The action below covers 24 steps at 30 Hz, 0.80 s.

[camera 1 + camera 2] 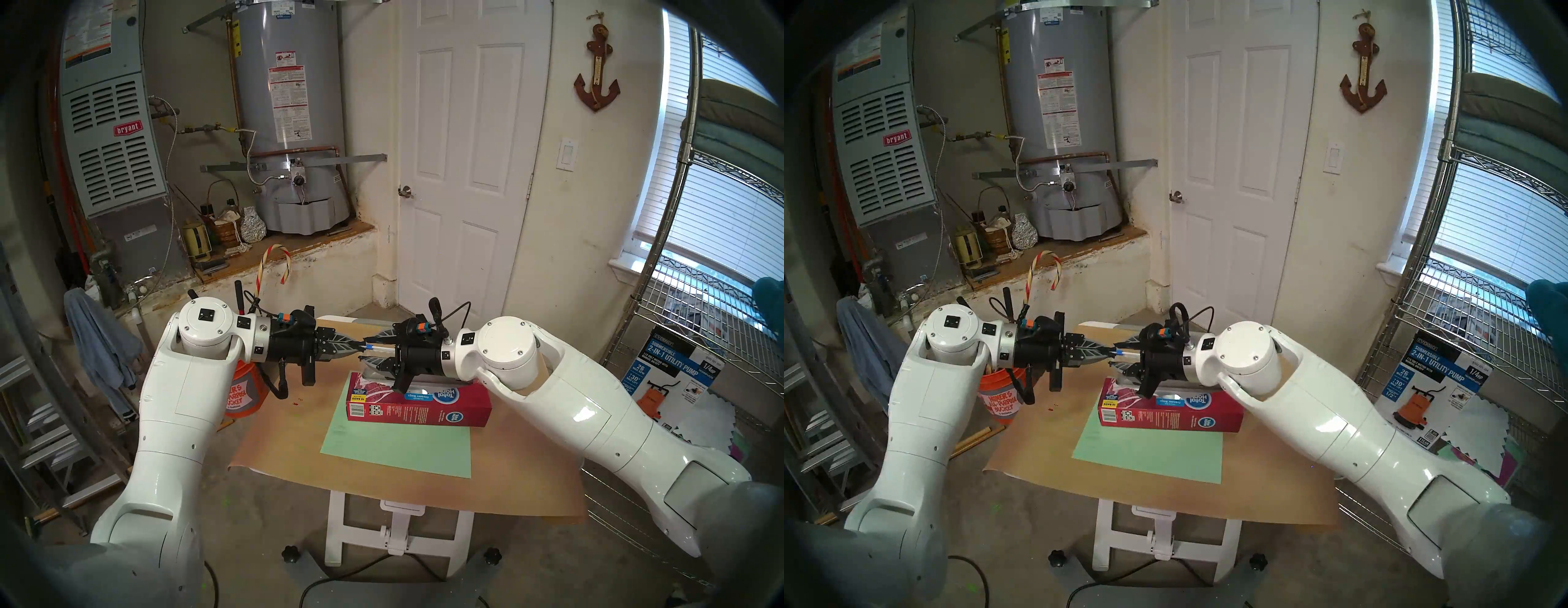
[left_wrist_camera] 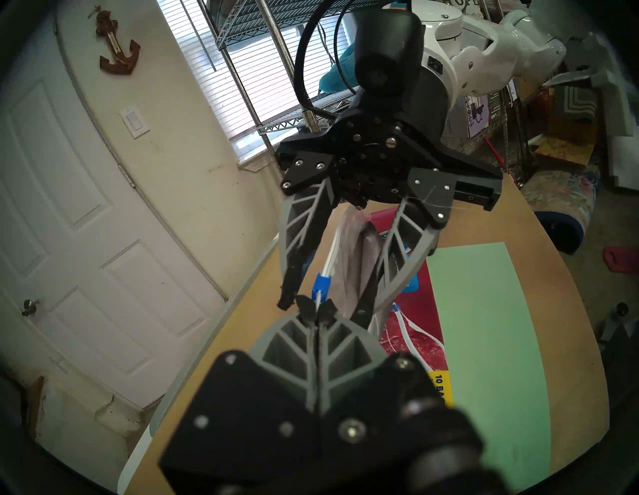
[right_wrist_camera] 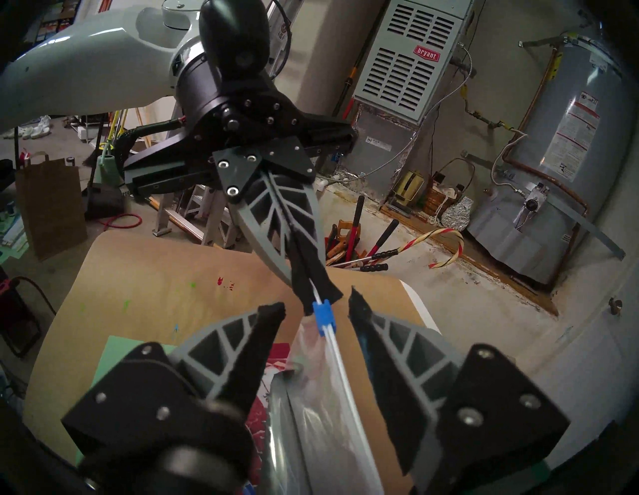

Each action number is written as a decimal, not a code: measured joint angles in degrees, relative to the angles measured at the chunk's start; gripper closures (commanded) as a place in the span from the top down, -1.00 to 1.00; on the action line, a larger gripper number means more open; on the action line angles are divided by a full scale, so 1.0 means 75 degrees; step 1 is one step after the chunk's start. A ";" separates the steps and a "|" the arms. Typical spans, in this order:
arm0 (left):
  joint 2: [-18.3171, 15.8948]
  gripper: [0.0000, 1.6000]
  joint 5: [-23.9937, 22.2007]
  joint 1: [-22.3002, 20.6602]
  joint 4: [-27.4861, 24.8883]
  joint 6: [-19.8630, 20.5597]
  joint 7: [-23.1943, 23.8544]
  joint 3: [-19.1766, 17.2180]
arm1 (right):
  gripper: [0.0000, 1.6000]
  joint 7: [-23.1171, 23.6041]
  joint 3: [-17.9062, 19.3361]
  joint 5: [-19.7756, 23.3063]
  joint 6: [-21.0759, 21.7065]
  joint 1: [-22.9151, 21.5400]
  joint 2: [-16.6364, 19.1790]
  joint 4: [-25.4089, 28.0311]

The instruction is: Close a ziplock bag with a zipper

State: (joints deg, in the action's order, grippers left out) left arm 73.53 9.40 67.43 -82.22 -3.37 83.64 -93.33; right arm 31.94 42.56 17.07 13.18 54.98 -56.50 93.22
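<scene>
The clear ziplock bag (image 3: 321, 397) hangs above the table between my two grippers, its white top strip (image 2: 333, 249) running from one to the other. My left gripper (image 2: 317, 306) is shut on the end of that strip. The blue zipper (image 3: 325, 316) sits on the strip right beside the left fingertips. My right gripper (image 3: 314, 306) faces the left one and is open. Its jaws stand on either side of the zipper and do not touch it. In the head view both grippers, left (image 1: 360, 348) and right (image 1: 363, 350), meet over the table's far side by the zipper (image 1: 370, 347).
A red cardboard box (image 1: 420, 407) lies under the right gripper, partly on a green sheet (image 1: 394, 446) on the brown paper-covered table (image 1: 530, 467). An orange bucket (image 1: 246, 395) with tools stands left of the table, and a wire shelf (image 1: 700, 297) is on the right.
</scene>
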 measured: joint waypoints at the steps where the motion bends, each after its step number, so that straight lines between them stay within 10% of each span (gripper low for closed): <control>1: 0.0000 -1.00 0.0000 -0.0002 0.0005 -0.0002 0.0003 -0.0002 | 0.28 0.0001 0.0002 0.0000 -0.0001 0.0002 0.0002 0.0000; 24: 0.0000 -1.00 0.0022 -0.0015 0.0048 -0.0010 0.0039 -0.0028 | 0.12 -0.0048 0.0111 0.0149 0.0018 0.0076 0.0008 0.0092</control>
State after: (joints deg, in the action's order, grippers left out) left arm 73.53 9.56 67.32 -81.86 -3.44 83.94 -93.54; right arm 31.58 43.39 18.19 13.32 55.54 -56.45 93.91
